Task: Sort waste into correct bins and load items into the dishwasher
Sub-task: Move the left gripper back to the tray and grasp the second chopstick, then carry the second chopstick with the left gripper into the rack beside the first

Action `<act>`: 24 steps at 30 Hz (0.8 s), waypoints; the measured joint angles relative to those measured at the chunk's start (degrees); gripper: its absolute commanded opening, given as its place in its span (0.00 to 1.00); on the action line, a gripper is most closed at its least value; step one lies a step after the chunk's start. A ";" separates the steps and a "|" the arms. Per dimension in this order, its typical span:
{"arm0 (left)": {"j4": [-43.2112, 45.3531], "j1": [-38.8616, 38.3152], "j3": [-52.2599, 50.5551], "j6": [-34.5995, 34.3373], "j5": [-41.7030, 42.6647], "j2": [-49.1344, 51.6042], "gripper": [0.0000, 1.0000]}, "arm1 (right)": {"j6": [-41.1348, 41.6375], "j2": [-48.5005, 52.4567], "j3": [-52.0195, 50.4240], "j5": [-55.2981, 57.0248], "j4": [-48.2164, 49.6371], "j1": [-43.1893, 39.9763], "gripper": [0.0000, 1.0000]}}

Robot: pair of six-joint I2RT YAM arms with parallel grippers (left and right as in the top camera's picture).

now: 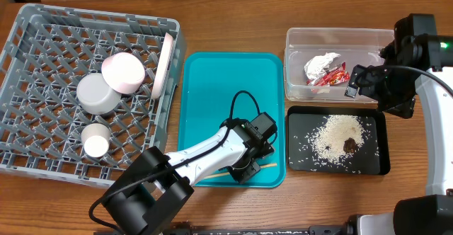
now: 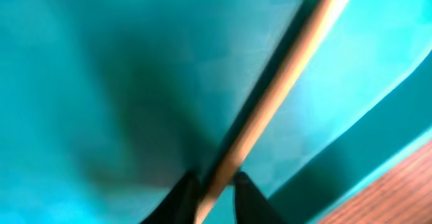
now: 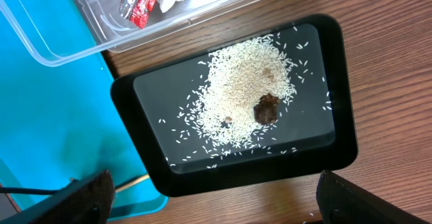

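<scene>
My left gripper (image 1: 249,165) is low over the front middle of the teal tray (image 1: 212,86). In the left wrist view its fingers (image 2: 214,190) are closing on a wooden chopstick (image 2: 283,82); the chopstick's ends show overhead (image 1: 267,165). My right gripper (image 1: 368,83) is open and empty above the black tray (image 1: 383,146), with its fingers wide apart in the right wrist view (image 3: 216,204). Rice (image 3: 243,96) and a brown scrap (image 3: 267,108) lie in the black tray (image 3: 125,99). The red-and-silver wrapper (image 1: 325,69) lies in the clear tub (image 1: 297,37).
The grey rack (image 1: 42,23) at the left holds a white bowl (image 1: 98,95), a pinkish dish (image 1: 123,72), a small cup (image 1: 95,141) and a plate (image 1: 164,65) standing on edge by its right wall. Wooden table (image 2: 398,190) lies just past the teal tray's rim.
</scene>
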 measured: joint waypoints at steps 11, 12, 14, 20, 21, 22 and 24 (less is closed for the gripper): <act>1.73 0.00 0.59 -4.04 -5.42 0.07 0.04 | -0.02 0.00 0.00 -0.02 -0.07 -0.02 0.97; 1.66 0.00 0.66 -4.35 -5.79 0.07 0.04 | 0.00 0.00 0.00 0.00 -0.11 0.00 0.97; 1.20 0.00 1.01 -5.35 -6.45 0.24 0.04 | -0.02 0.00 0.00 0.00 -0.07 0.00 0.97; -5.53 0.22 6.01 -10.97 -9.07 0.92 0.04 | -0.02 0.00 0.00 0.00 -0.07 -0.02 0.97; -6.43 0.48 7.58 -11.76 -9.31 0.87 0.04 | 0.02 0.00 0.00 0.00 -0.11 0.00 0.97; -6.99 0.79 8.85 -12.37 -9.44 0.70 0.04 | 0.02 0.00 0.00 0.00 -0.13 0.00 0.97; -7.69 1.70 11.13 -13.31 -9.64 -0.44 0.04 | 0.00 0.00 0.00 0.00 -0.13 -0.02 0.97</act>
